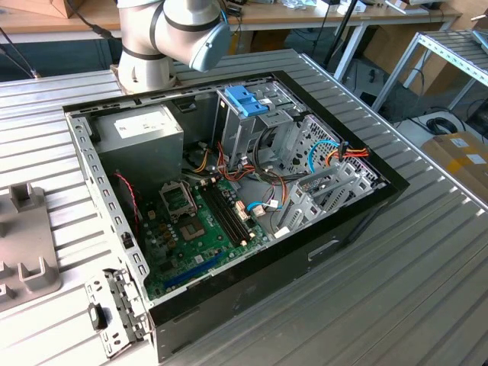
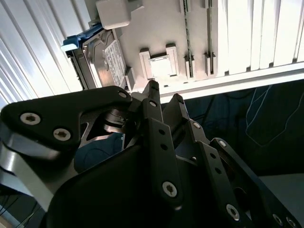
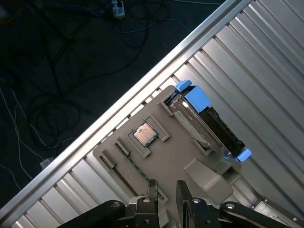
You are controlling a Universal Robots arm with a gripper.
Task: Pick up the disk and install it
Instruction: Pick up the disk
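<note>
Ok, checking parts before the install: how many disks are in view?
1: the disk stands on edge in the grey holder, near the processor chip; the computer case may hide more.

Dark grey disk (image 3: 217, 127), light-blue frame (image 3: 196, 99), beige tray (image 3: 178, 142)

Robotics lab, PC-assembly test cell. Open computer case (image 1: 252, 282) with its motherboard (image 1: 198, 229) exposed sits on a ribbed aluminium bench (image 1: 396, 290), and the robot arm (image 1: 168, 30) stands just behind the case. A grey parts fixture (image 1: 27, 259) lies to the exterior view's left of the case. In the first wrist view it carries a bare processor chip (image 3: 145, 134) and the disk (image 3: 209, 124). Beyond the case are wooden worktables (image 1: 305, 15), a metal rack (image 1: 450, 53) and cardboard boxes (image 1: 457, 160).
</note>
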